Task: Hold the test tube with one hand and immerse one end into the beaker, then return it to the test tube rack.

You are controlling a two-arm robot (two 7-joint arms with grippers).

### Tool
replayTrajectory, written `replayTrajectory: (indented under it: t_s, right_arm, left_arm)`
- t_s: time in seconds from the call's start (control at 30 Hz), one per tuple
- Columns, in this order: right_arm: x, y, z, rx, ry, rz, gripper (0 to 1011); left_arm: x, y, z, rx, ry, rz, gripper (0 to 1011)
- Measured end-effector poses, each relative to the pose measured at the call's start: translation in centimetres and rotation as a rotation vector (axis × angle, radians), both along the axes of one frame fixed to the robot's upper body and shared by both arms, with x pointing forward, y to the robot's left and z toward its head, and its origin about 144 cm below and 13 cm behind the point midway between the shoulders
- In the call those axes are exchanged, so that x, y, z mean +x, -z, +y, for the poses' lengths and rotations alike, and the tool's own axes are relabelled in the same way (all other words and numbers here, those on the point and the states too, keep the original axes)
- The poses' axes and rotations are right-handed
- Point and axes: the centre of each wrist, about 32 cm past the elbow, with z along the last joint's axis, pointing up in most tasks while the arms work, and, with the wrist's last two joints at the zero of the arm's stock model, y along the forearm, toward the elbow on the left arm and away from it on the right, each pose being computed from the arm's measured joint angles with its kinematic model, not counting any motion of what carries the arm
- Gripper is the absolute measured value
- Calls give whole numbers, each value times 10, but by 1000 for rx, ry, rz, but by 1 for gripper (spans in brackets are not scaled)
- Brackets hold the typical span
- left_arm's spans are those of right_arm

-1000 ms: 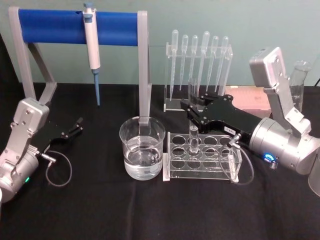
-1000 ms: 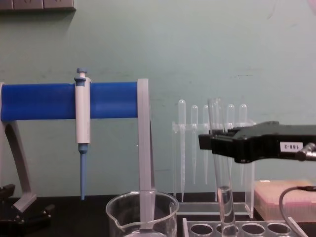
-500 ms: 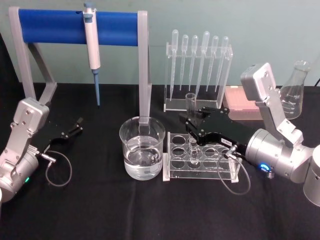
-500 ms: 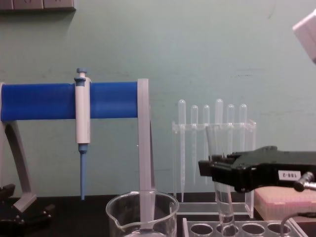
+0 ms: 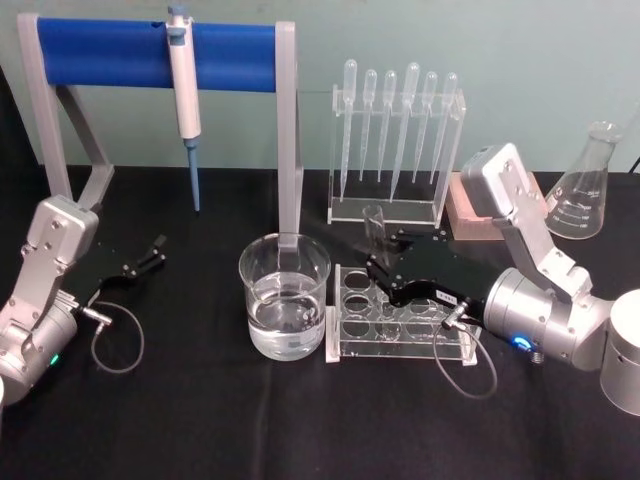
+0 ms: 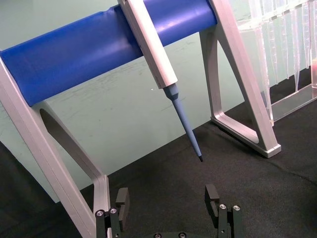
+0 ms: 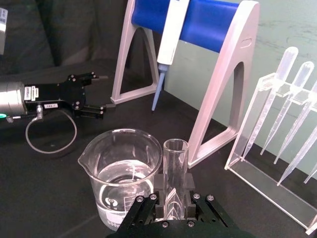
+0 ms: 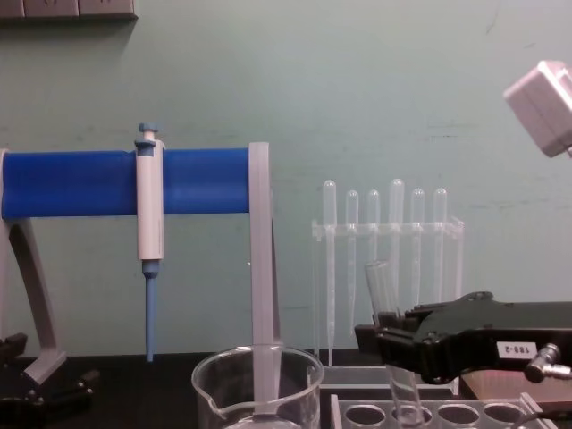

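Your right gripper [image 5: 380,268] is clamped on the test tube [image 5: 376,228], its foot in the rack [image 5: 345,345] beside the beaker [image 5: 284,308], ready for release. The left gripper [image 5: 155,250] sits parked, fingers apart.

Beaker [image 5: 285,295] left of tube rack [image 5: 404,322] on tabletop [image 5: 250,420]; test tube [image 5: 377,240] standing in rack; pipette stand [image 5: 395,140] behind rack; micropipette [image 5: 183,90] hanging rear left.
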Motion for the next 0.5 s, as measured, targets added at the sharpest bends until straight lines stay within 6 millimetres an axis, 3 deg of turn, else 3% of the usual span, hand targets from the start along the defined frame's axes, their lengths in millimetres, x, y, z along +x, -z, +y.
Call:
replayTrajectory:
  t_s: [0.2, 0.3, 0.5]
  right_arm:
    - [1, -1, 1, -9, -1, 3, 300]
    - [-1, -2, 0, -8, 1, 5, 440]
    - [-15, -4, -7, -12, 20, 14, 599]
  left_arm:
    - [0, 0, 0, 0, 0, 0, 1000]
    - [0, 0, 0, 0, 0, 0, 1000]
    - [0, 0, 0, 0, 0, 0, 1000]
